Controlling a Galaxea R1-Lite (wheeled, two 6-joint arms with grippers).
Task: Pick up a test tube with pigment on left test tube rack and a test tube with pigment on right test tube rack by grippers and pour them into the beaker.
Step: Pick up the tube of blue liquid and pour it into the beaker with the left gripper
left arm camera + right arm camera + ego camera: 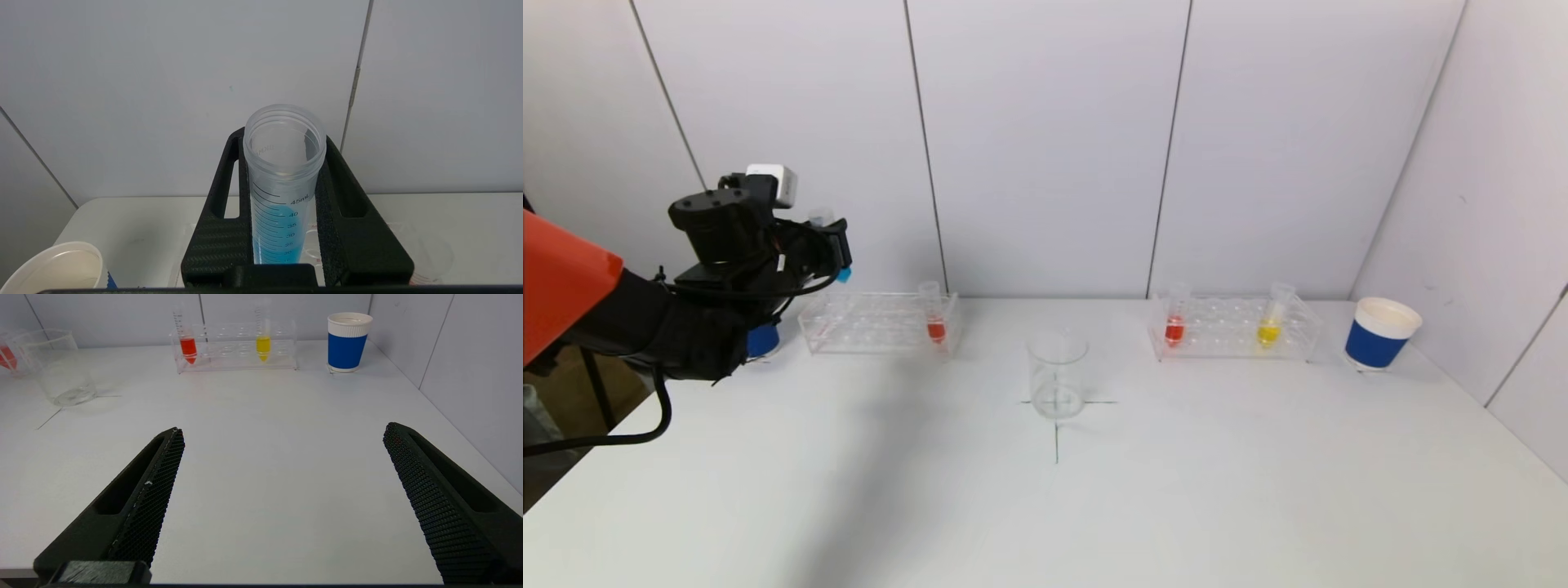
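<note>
My left gripper [837,245] is raised above the left end of the left rack [880,323], shut on a blue-pigment test tube [282,192] held upright; its blue tip [844,274] shows below the fingers. A red tube [934,314] stands in the left rack. The right rack [1232,327] holds a red tube [1174,320] and a yellow tube [1270,322]. The empty glass beaker [1057,373] stands at the table's middle on a cross mark. My right gripper [282,435] is open and empty, raised over the table's near right, out of the head view.
A blue-and-white paper cup [1380,332] stands right of the right rack. Another paper cup [57,267] stands left of the left rack, mostly hidden behind my left arm in the head view. Walls close the table at the back and right.
</note>
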